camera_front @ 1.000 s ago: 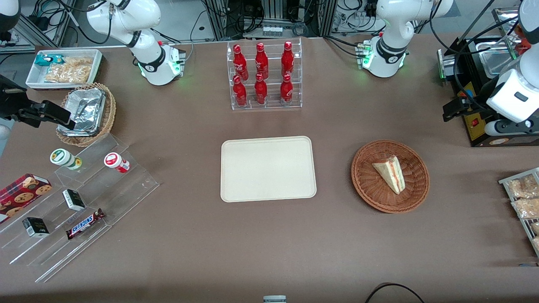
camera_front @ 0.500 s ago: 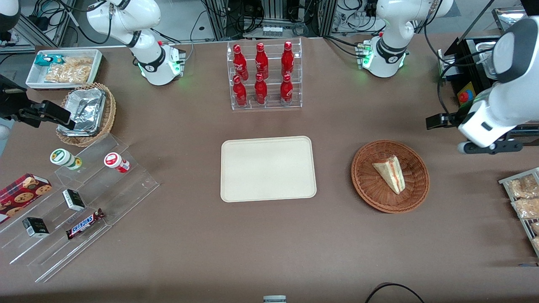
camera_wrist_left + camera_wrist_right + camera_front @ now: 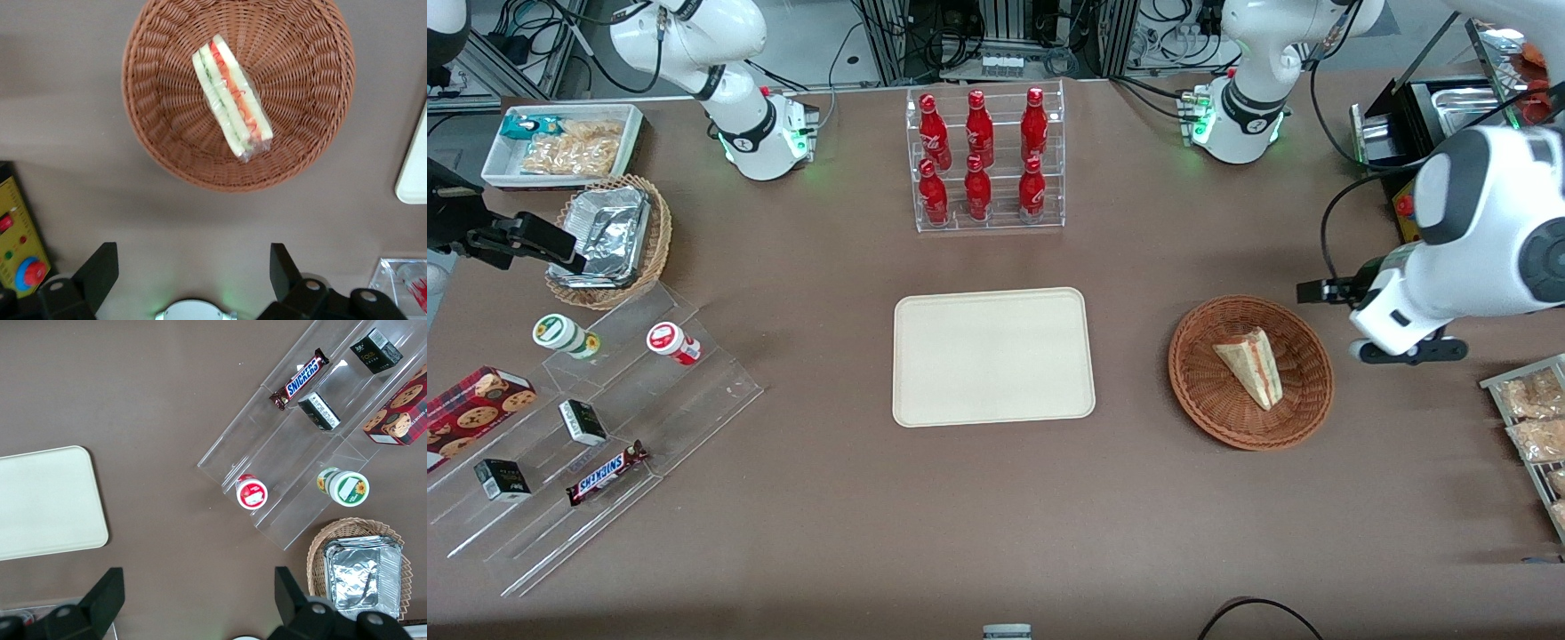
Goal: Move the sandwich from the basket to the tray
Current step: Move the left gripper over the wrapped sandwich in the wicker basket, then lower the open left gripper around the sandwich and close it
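Front view: the sandwich (image 3: 1250, 366) lies in the basket (image 3: 1200, 391), the tray (image 3: 992, 356) bare, with the end effector (image 3: 1352, 311) apparently just beside the basket's rim, toward the working arm's end. Wrist view: its fingers (image 3: 100, 270) stand wide apart, holding nothing, above the tabletop (image 3: 73, 173) short of the basket; pickup and transfer remain.

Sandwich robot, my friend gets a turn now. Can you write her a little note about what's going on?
Tool: open, holding nothing, hovering above the table beside the basket, toward the working arm's end.
Sandwich: lying in the basket, wrapped, untouched.
Tray: on the table beside the basket, toward the parked arm's end, nothing on it.
Done: nothing delivered so far.
Left: bring the tool over the sandwich, lower it, grip, lift, carry to the tray, set down and let go.
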Controlling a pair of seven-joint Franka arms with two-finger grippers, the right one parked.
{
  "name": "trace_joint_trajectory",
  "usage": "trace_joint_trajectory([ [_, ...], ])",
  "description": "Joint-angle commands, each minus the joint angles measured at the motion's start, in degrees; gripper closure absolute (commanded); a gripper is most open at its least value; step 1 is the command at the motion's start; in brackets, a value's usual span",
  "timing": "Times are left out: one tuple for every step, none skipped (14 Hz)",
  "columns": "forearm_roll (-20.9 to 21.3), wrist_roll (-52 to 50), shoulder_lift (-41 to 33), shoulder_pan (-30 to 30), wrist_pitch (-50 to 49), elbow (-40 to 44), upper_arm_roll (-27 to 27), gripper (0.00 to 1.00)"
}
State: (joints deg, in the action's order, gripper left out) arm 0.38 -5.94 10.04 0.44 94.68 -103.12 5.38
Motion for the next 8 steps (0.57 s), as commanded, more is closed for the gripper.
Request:
trace_joint_trajectory([
  [0.68, -0.03, -1.07, -0.62, 7.15, -5.76, -0.11, 0.0],
  [0.68, -0.38, -1.07, -0.71, 9.7, -7.25, -0.11, 0.0],
  [0.68, -0.65, -1.25, -0.71, 12.08, -9.01, -0.11, 0.0],
  [0.68, -1.17, -1.34, -0.71, 14.8, -10.77, -0.11, 0.0],
  [0.68, -2.39, -1.69, -0.71, 17.52, -12.78, -0.11, 0.0],
  [0.68, -5.1, -2.04, -0.79, 20.95, -14.72, -0.11, 0.0],
  [0.68, -8.26, -2.3, -1.58, 24.29, -16.74, -0.11, 0.0],
  [0.68, -11.17, -2.56, -2.63, 27.28, -18.5, -0.11, 0.0],
])
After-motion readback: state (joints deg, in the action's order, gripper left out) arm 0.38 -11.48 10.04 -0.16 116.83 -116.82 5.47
